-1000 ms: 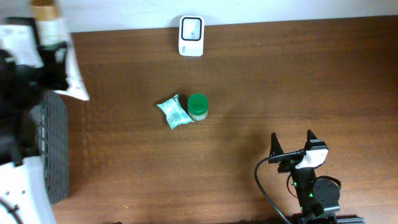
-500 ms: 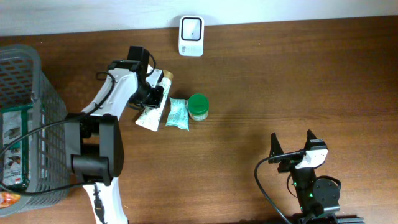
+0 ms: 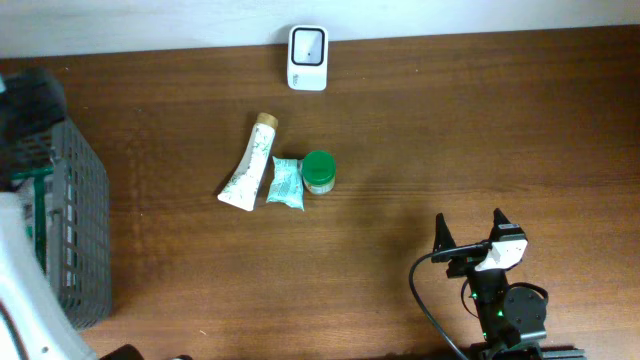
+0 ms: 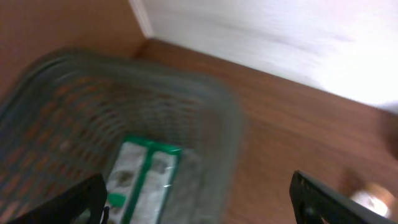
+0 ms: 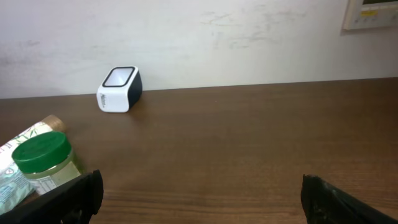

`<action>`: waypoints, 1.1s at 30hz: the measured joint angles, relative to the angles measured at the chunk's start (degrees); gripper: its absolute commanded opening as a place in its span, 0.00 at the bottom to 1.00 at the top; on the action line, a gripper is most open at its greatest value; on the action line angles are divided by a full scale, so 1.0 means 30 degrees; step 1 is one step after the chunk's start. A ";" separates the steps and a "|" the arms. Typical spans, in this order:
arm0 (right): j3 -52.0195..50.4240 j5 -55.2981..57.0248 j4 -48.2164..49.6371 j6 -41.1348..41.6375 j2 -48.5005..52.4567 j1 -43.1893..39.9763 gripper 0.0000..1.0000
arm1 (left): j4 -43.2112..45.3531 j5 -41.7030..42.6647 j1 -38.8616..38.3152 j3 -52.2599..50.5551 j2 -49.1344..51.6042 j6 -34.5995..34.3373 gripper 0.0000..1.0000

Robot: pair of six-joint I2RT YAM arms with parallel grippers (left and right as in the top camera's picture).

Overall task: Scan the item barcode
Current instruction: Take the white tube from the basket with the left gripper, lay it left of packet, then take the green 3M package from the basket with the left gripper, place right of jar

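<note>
Brown wooden table (image 3: 500, 120) fills your overhead view, with a white wall (image 3: 450, 15) along its far edge. At the left edge you see a grey mesh basket (image 3: 75, 240). The left arm (image 3: 25, 290) is over it and very blurred. In the left wrist view, the left gripper (image 4: 198, 183) looks down into this basket. Its two fingers (image 4: 81, 199) stand wide apart at the lower corners of the picture, and nothing is between them. A green and white pack (image 4: 144, 180) lies on the bottom of the basket, too blurred for you to read. The right gripper (image 3: 469, 222) rests at the near right part of the table, well apart from all items. Its jaws are wide and empty, and they point to the far wall.

Items for scanning lie in a row in the middle of the table. From left to right, you have first a white tube (image 3: 247, 165) with a tan cap, lying flat and slanted. Next comes a small pale green sachet (image 3: 286, 184), just beside the tube. Last is a jar (image 3: 319, 171) with a green lid, upright and against the sachet. The white scanner (image 3: 307, 57) stands behind them near the wall, apart from the row.
</note>
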 measured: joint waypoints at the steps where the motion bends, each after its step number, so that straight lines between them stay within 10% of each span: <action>1: 0.0000 0.0007 0.0000 -0.0007 0.0000 0.0000 0.98 | 0.0211 -0.0204 0.1880 -0.0408 0.0022 -0.0291 0.93; 10: 0.0000 0.0000 0.0000 0.0000 0.0000 0.0000 0.98 | 0.6120 0.0699 0.5756 -1.0885 0.4153 0.4262 0.99; 22: 0.0000 0.0000 0.0000 0.0000 0.0000 0.0000 0.98 | 0.8400 -0.0095 0.5901 -1.2029 0.7759 0.6047 0.84; 24: 0.0000 0.0000 0.0000 0.0000 0.0000 0.0000 0.98 | 0.8531 0.0138 0.5923 -1.1832 0.7992 0.6047 0.71; 27: 0.0000 0.0000 0.0000 0.0007 0.0000 0.0000 0.98 | 0.8830 0.0444 0.5916 -1.1672 0.8262 0.6113 0.00; 33: 0.0000 0.0000 0.0000 0.0000 0.0000 0.0000 0.98 | 0.8881 -0.1333 0.5770 -1.1635 0.8342 0.6368 0.00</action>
